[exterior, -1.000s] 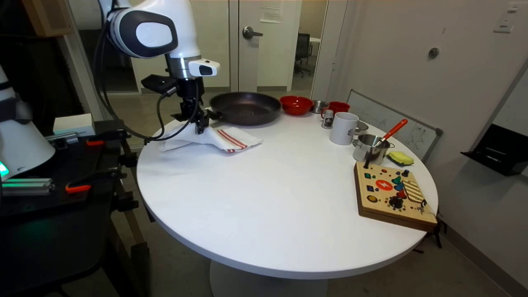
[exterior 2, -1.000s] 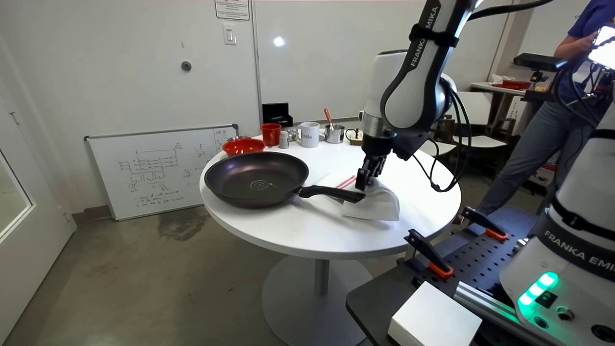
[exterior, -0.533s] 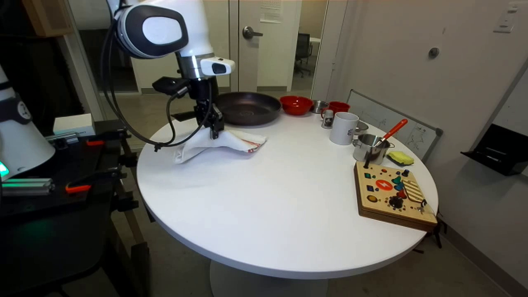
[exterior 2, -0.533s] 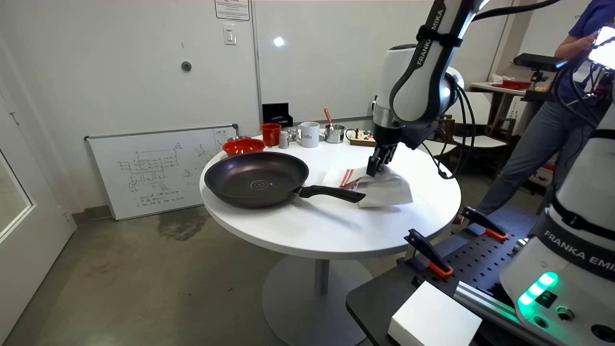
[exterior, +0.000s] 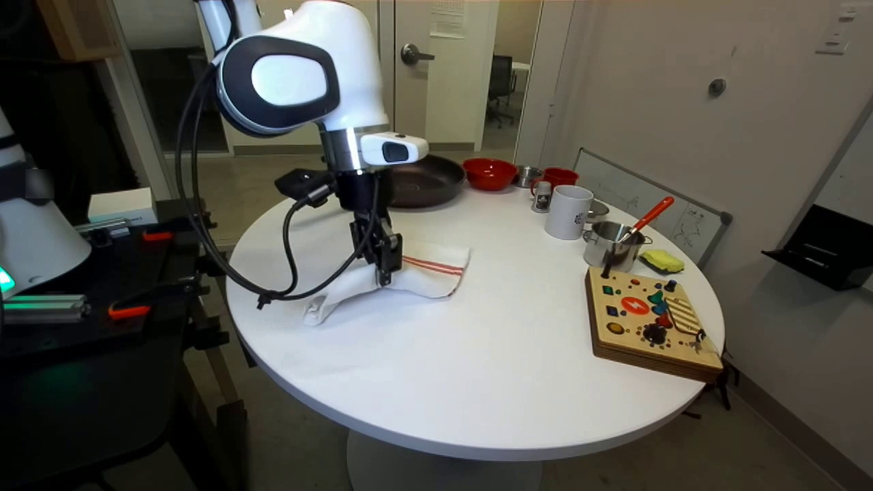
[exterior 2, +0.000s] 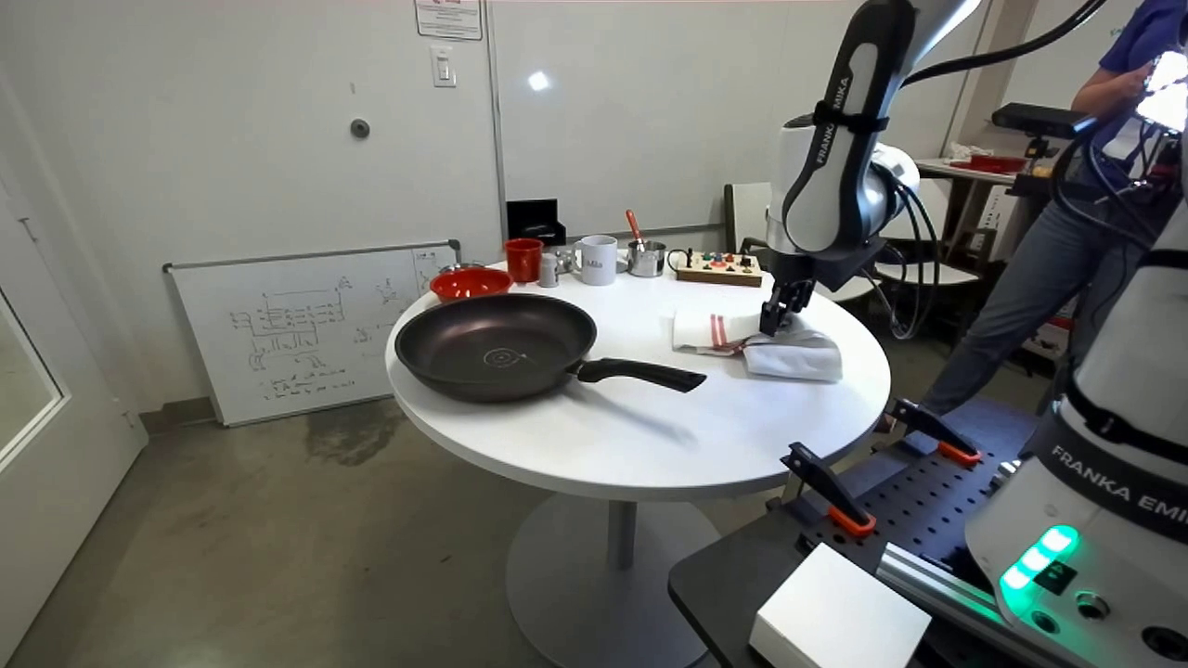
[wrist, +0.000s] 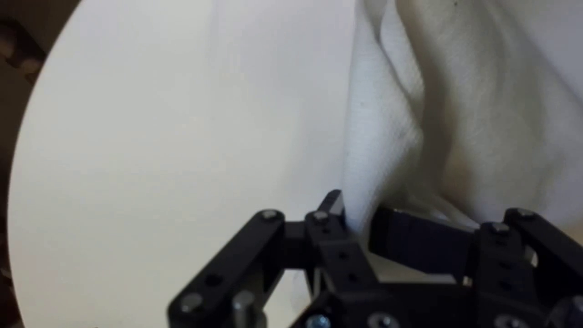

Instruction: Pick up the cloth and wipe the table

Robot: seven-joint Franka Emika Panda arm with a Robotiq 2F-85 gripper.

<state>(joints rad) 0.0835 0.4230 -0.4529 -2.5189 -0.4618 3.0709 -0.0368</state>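
Cloth [exterior: 421,278], white with red stripes, rumpled on the round white table [exterior: 477,368], jaws of the gripper [wrist: 359,219] clamped on a fold of it, frying pan [exterior 2: 483,348] apart from it, wooden board [exterior: 631,337] at the table's edge, metal pot [exterior: 600,254] holding a red-handled utensil [exterior: 651,215] beside the board.

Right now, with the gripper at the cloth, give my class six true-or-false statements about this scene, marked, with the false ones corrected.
1. The gripper grips the cloth. True.
2. The cloth's stripes are blue. False: the stripes are red.
3. The mug holds the red handle. False: the red handle leans out of the pot.
4. The pan rests on the table. True.
5. The wooden board lies apart from the cloth. True.
6. The red bowl sits inside the pan. False: the red bowl sits beside the pan.
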